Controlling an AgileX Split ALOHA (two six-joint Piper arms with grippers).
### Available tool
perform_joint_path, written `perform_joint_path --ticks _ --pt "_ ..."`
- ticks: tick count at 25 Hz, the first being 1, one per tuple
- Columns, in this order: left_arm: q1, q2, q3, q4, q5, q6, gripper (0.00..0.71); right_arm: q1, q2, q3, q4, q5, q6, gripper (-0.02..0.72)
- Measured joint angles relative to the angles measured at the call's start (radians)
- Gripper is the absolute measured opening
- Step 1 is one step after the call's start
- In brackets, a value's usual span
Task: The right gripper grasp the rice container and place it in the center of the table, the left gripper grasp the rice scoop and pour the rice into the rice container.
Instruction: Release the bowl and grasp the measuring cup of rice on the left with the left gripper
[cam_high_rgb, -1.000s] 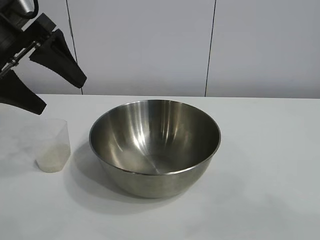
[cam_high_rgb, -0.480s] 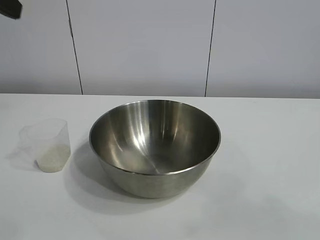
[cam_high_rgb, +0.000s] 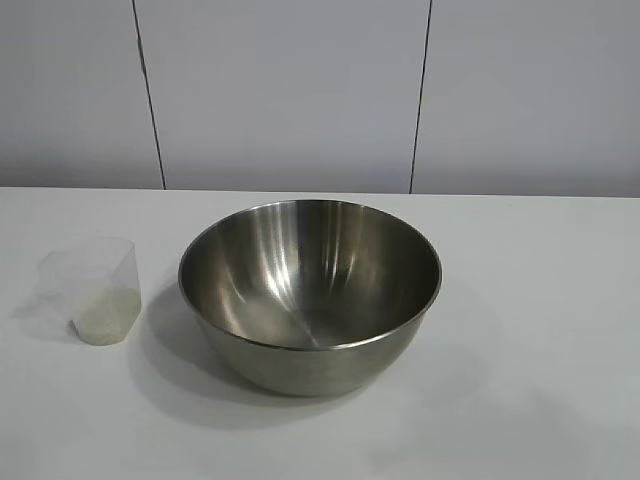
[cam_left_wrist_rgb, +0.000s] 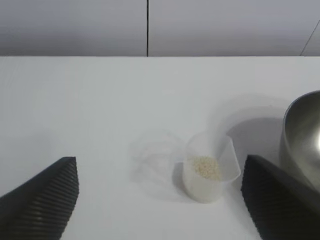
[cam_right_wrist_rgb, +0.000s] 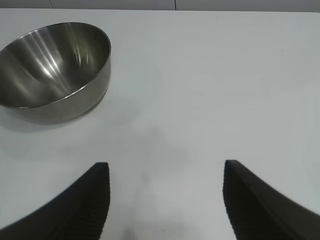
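My left gripper (cam_left_wrist_rgb: 160, 200) hung with jaws wide apart, holding nothing, rice scoop (cam_left_wrist_rgb: 210, 170) upright on the table (cam_high_rgb: 540, 300) ahead, between its fingers but clear of both. Rice (cam_left_wrist_rgb: 206, 167) sat in the scoop. Rice container (cam_high_rgb: 310, 290) stood mid-table just beside it. Right gripper (cam_right_wrist_rgb: 165, 200) was spread, empty, well apart from the container.
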Motion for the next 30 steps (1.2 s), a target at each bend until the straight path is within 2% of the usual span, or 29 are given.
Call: perform_joint_path --ticks 4,10,12,14,16,20,22,26,30 --pt "-0.019 0.000 0.061 0.000 -0.122 -0.024 0.580 0.000 0.000 0.000 0.000 0.000 0.000 0.452" --pt "-0.207 0.000 0.223 0.103 -0.413 -0.183 0.570 0.000 0.000 0.000 0.000 0.000 0.000 0.452" --pt "-0.244 0.004 0.279 0.152 -0.520 -0.260 0.570 0.000 0.000 0.000 0.000 0.001 0.000 0.452" --pt "-0.257 0.032 0.324 0.195 -0.612 -0.314 0.570 0.000 0.000 0.000 0.000 0.001 0.000 0.452" --pt "-0.260 0.095 0.345 0.245 -0.651 -0.339 0.570 0.000 0.000 0.000 0.000 0.001 0.000 0.452" --pt "-0.260 0.286 0.347 0.409 -0.720 -0.363 0.570 0.000 0.000 0.000 0.000 0.001 0.000 0.452" --pt "-0.260 0.401 0.347 0.466 -0.792 -0.414 0.570 0.000 0.000 0.000 0.000 0.001 0.000 0.452" --pt "-0.260 0.659 0.340 0.482 -1.079 -0.487 0.570 0.000 0.000 0.000 0.000 0.001 0.000 0.452" --pt "-0.260 0.892 0.298 0.473 -1.139 -0.489 0.570 0.000 0.000 0.000 0.000 0.001 0.000 0.452"
